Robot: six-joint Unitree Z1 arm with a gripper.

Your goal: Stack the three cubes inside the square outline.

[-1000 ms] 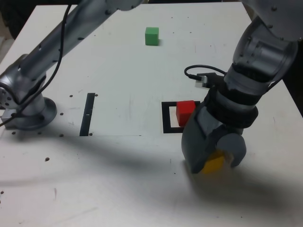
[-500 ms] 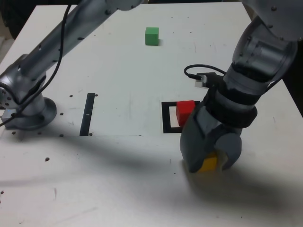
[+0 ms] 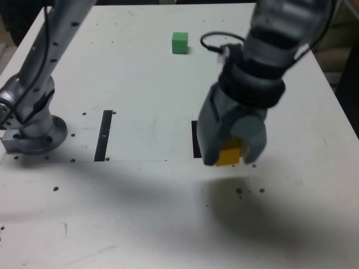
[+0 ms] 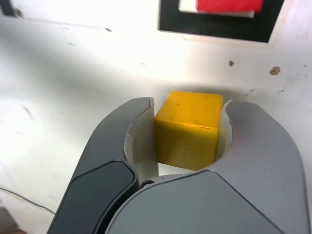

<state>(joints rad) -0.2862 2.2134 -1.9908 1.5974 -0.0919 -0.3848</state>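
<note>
Three cubes: one yellow cube [image 3: 228, 155], one green cube [image 3: 179, 42], one red cube [image 4: 229, 5].

yellow cube [image 4: 187, 129], red cube [image 4: 228, 5], green cube [image 3: 179, 42], black square outline [image 4: 214, 30], grey end effector [image 4: 187, 131]

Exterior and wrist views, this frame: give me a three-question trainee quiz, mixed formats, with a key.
1. True or false: the gripper is shut on the yellow cube.
2. Which cube sits inside the square outline in the wrist view?
A. green
B. red
C. yellow
3. Fill in: in the exterior view, the green cube stands at the table's ____ edge, apart from the gripper.

Key
1. True: both jaws press its sides and it hangs off the table.
2. B, the red cube.
3. far
</note>
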